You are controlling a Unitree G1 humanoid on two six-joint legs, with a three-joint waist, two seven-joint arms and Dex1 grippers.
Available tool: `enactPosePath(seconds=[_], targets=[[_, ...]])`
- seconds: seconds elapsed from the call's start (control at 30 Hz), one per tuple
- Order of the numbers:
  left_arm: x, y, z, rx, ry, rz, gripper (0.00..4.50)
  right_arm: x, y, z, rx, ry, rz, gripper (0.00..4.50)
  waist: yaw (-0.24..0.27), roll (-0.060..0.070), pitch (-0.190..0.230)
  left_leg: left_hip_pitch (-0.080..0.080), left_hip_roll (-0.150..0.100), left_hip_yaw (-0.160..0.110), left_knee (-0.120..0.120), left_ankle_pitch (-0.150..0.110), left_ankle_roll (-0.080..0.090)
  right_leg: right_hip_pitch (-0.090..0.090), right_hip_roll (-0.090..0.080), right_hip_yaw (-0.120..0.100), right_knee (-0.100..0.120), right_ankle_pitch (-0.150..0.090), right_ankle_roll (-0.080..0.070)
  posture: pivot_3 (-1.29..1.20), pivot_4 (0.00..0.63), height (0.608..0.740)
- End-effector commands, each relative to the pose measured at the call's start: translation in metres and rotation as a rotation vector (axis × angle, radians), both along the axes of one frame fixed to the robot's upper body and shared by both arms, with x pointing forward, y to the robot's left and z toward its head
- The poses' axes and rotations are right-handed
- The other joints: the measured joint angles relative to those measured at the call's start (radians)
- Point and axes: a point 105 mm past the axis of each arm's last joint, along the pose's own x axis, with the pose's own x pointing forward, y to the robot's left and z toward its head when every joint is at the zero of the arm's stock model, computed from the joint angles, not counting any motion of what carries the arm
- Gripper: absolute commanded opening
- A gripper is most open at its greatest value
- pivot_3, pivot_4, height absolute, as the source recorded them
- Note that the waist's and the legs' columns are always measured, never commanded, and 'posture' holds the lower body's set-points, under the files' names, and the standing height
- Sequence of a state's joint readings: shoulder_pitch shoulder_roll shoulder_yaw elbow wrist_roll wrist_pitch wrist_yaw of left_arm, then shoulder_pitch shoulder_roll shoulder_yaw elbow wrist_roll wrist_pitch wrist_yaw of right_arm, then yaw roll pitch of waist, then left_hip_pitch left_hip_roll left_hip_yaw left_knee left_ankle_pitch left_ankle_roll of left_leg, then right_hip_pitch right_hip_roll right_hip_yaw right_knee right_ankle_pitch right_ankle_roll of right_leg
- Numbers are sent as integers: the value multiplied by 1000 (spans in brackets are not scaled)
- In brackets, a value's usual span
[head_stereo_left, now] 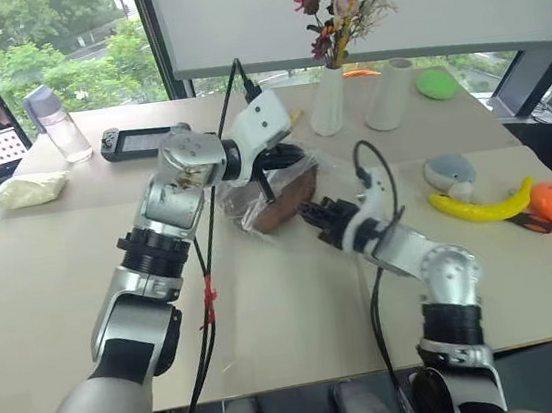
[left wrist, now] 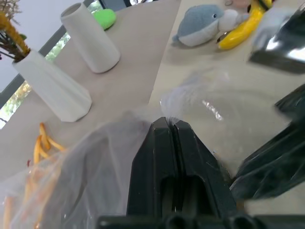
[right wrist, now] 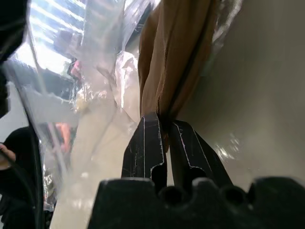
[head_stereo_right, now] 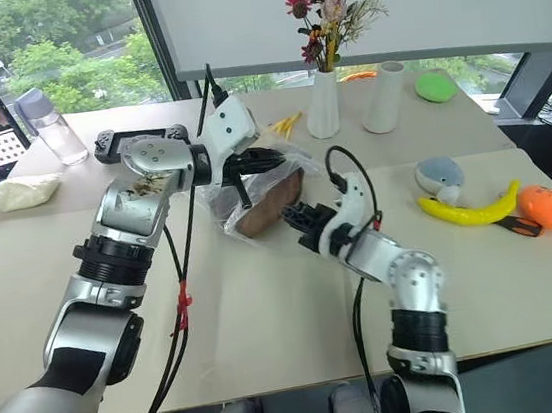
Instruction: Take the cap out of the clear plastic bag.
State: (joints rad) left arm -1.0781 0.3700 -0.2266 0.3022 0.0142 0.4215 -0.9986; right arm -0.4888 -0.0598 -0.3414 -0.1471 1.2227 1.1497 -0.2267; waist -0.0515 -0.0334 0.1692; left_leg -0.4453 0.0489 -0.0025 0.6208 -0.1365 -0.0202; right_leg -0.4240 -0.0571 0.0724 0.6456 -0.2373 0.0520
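Left pincer (left wrist: 170,125), raised, pinches the clear plastic bag (head_stereo_left: 297,169); right pincer (right wrist: 161,126), reaching level, grips the cap (right wrist: 174,57).

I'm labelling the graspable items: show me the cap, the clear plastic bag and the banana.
cap (head_stereo_left: 284,203), left eye view, brown dome.
clear plastic bag (left wrist: 95,162), left wrist view, crinkled film.
banana (head_stereo_left: 483,206), left eye view, middle.

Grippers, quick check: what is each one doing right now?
Left gripper: shut on the clear plastic bag.
Right gripper: shut on the cap at the bag's mouth.
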Motion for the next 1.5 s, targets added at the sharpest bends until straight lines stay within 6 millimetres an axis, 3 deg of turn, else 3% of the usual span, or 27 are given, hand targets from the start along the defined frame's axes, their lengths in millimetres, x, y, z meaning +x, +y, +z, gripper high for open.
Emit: enactPosePath(seconds=[0.03, 0.17, 0.27, 0.37, 0.57, 0.77, 0.9, 1.1, 1.2, 1.3, 1.5], targets=[[-4, -4, 8, -6, -40, -21, 0, -18, -31, 11, 18, -3, 4, 12, 6, 0, 0, 0, 0, 0, 0, 0, 0, 0, 0, 0, 0, 0, 0, 0, 150, 740], [-6, -7, 4, -1, -35, -37, 0, -31, -63, 6, -24, 41, -31, 12, 8, 0, 0, 0, 0, 0, 0, 0, 0, 1, 0, 0, -1, 0, 0, 0, 150, 740], [-7, -8, 2, 3, -32, -41, 0, -42, -71, 14, -26, 24, -10, 12, 9, 0, 0, 0, 0, 0, 0, 0, 1, 1, 0, 0, -1, 0, 0, 0, 150, 740], [-8, -8, 0, 6, -30, -43, 0, -70, -64, 36, -120, -134, 116, 12, 9, 0, 0, 0, 0, 0, 1, 0, 1, 1, 0, 0, -2, 0, 0, 0, 150, 740], [-10, -7, 0, 6, -23, -45, 0, -106, -55, 62, -88, -279, 261, 12, 9, 0, 1, 0, 0, 0, 2, 0, 1, 2, 0, 0, -2, 0, 1, 0, 150, 740], [-10, -7, -1, 10, -23, -44, 0, -130, -36, 71, -56, -329, 416, 12, 10, 0, 1, -1, 0, 0, 4, 0, 1, 3, 0, 0, -3, 0, 1, 0, 150, 740], [-9, -6, -2, 15, -27, -38, 0, -136, -37, 87, 21, -419, 434, 12, 12, 0, 1, -1, 0, 0, 3, 0, 1, 2, 0, 0, -4, 0, 1, 0, 150, 740], [-8, -2, -2, 19, -28, -28, 0, -147, -52, 120, 104, -622, 417, 12, 16, -1, 1, -2, 0, 0, 5, 0, 1, 2, 0, 0, -4, 0, 2, 0, 150, 740], [-8, -2, -3, 22, -29, -27, 0, -155, -71, 147, 121, -792, 353, 12, 18, -1, 1, -2, 0, 0, 5, 0, 1, 2, 0, 0, -4, 0, 2, 0, 150, 740], [-8, -1, -2, 24, -40, -24, 0, -164, -90, 170, -67, -959, 203, 12, 25, -1, 1, -2, -1, 0, 4, 0, 1, 2, -1, 0, -4, 0, 2, 0, 150, 740], [-12, 1, -6, 24, -16, -35, 0, -165, -120, 198, -37, -1069, 25, 12, 30, -1, 1, -1, 0, 0, 5, 0, 1, 3, 0, 0, -4, 1, 2, 0, 150, 740]])
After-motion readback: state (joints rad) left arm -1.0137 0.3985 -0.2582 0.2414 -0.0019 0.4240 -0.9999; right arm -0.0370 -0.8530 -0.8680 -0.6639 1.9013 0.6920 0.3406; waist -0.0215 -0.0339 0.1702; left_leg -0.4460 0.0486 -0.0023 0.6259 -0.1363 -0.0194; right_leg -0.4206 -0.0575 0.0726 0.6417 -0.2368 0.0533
